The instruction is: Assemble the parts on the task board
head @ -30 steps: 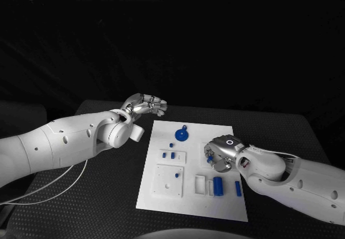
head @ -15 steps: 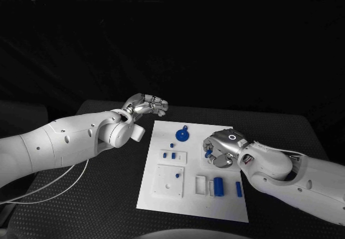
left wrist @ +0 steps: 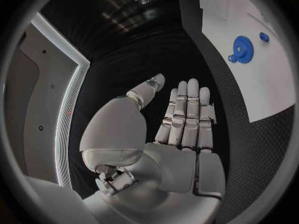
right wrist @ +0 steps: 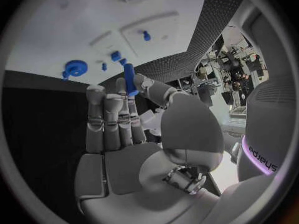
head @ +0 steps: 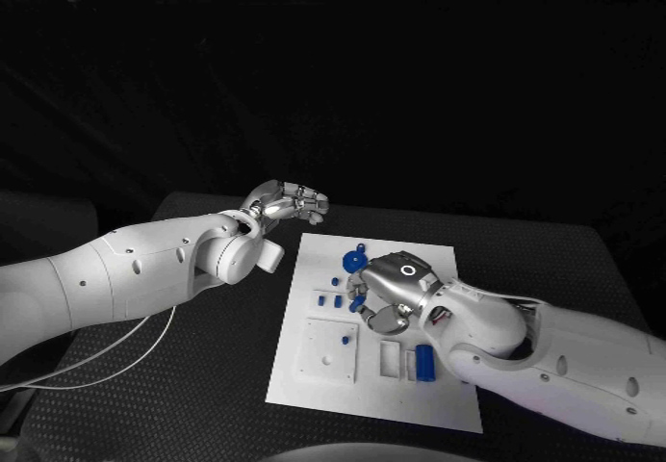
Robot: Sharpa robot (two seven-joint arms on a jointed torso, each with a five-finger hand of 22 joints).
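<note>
The white task board [head: 317, 375] lies in the middle of the black table. My right hand [head: 393, 287] hovers over its middle and pinches a short blue peg [right wrist: 129, 79] between thumb and fingers; in the head view the peg [head: 357, 300] pokes out beside the small blue pieces [head: 326, 300] standing in a white block. A blue gear [head: 352, 258] lies toward the far edge, and a blue cylinder [head: 421, 359] sits in a slot nearer me. My left hand [head: 289, 203] hangs off the board's far left corner, fingers straight, holding nothing [left wrist: 184, 114].
A white square block [head: 326, 351] with a small blue stud stands on the board's near left. White cables [head: 97, 361] trail over the table at the left. The left wrist view shows the gear [left wrist: 244, 48] and the board's corner [left wrist: 249, 92].
My right hand has moved left and up across the board with the blue peg, from the right side to over the small blue pieces. The left hand has barely moved.
</note>
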